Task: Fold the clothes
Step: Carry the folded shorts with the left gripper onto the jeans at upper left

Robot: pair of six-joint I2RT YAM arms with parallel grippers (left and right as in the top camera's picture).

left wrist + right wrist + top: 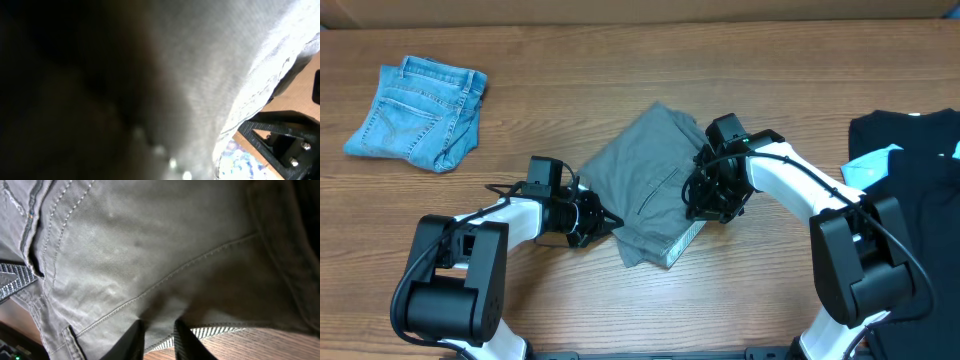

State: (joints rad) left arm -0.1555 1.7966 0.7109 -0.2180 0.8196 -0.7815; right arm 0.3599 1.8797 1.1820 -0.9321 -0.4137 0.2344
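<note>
The grey-khaki shorts (650,175) lie bunched and partly folded at the table's middle, with the pale striped lining showing at the front edge (682,245). My left gripper (606,222) is at the shorts' left edge with its fingers drawn together on the cloth. In the left wrist view blurred grey cloth (200,75) hides the jaws. My right gripper (712,205) is at the shorts' right side. In the right wrist view its fingers (159,337) are part open at the shorts' hem (165,255) just above the table.
Light-blue denim shorts (418,112) lie folded at the far left. Black garments (910,150) with a light-blue piece (875,165) lie at the right edge. The table (620,70) is brown wood.
</note>
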